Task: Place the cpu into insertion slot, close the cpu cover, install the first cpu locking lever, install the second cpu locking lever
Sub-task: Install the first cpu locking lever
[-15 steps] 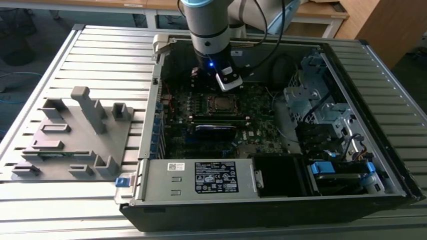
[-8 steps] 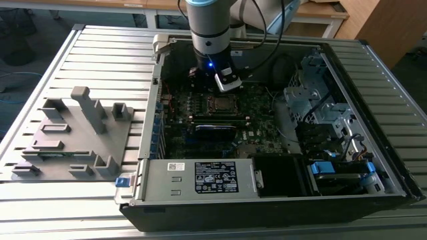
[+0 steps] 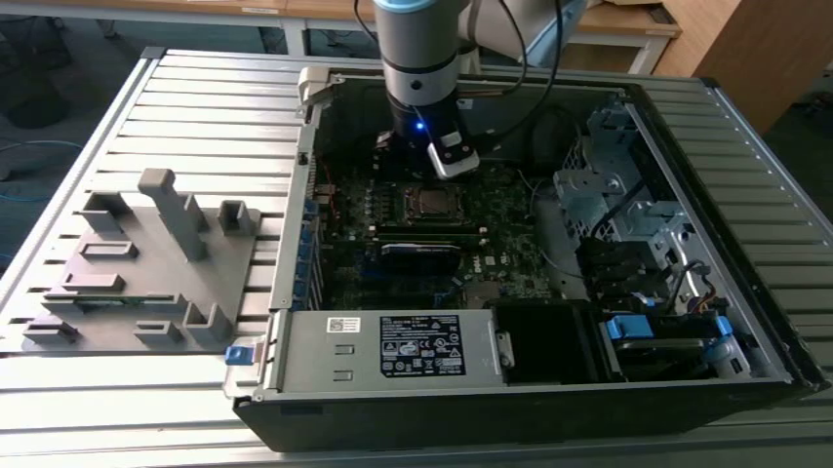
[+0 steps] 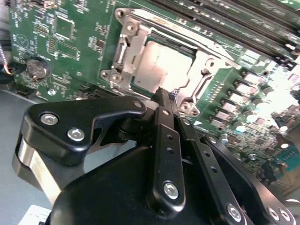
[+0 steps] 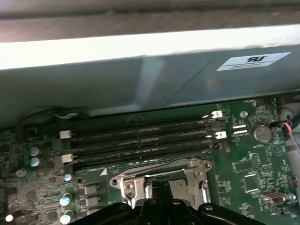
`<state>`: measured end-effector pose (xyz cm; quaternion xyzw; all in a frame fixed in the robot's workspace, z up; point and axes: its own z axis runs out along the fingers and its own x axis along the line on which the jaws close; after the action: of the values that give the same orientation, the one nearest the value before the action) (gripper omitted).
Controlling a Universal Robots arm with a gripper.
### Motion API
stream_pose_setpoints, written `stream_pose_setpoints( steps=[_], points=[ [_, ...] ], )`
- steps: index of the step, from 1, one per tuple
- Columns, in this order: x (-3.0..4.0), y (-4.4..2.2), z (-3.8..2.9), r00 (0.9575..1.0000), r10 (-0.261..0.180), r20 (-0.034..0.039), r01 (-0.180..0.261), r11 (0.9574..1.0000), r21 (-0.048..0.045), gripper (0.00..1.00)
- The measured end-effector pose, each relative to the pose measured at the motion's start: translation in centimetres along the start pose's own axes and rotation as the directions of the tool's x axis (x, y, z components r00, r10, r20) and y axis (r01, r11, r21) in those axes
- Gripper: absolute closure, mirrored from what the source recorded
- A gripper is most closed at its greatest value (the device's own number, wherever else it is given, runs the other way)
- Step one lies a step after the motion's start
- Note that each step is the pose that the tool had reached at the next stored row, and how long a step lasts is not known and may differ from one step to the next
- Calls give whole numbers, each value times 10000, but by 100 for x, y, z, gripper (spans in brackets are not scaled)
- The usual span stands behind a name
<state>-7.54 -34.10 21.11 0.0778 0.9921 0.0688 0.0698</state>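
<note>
The gripper point(image 4: 166, 96) has its fingers point(image 4: 165, 140) drawn together into a narrow tip with nothing between them. In the second wrist view that tip hangs at the edge of the slot point(image 4: 123, 56), just beside the cpu point(image 4: 161, 63). The cpu lies flat in the slot, its grey top showing through the square window of the cover point(image 4: 206, 65), which lies down flat over it. In the first wrist view the gripper point(image 5: 161, 187) sits at the near side of the cover point(image 5: 161, 168), and beyond the slot run the long dark memory rows point(image 5: 140, 138). In the exterior view the arm point(image 3: 419, 58) reaches down into the open computer case point(image 3: 729, 244), the gripper point(image 3: 436, 180) just above the cpu point(image 3: 432, 203) on the green board point(image 3: 508, 244). A grey fixture block point(image 3: 143, 263) rests outside the case, toward the exterior view's left, well apart from the slot.
</note>
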Motion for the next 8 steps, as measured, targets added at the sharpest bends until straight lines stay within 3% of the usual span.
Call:
stream_pose_setpoints(
  steps=[3, 8],
  points=[
    [-41, 18, 9, 10000, 0, 0, 0, 10000, -1, 90],
    [-48, 30, 12, 10000, 0, 0, 0, 10000, 0, 90]
  ],
)
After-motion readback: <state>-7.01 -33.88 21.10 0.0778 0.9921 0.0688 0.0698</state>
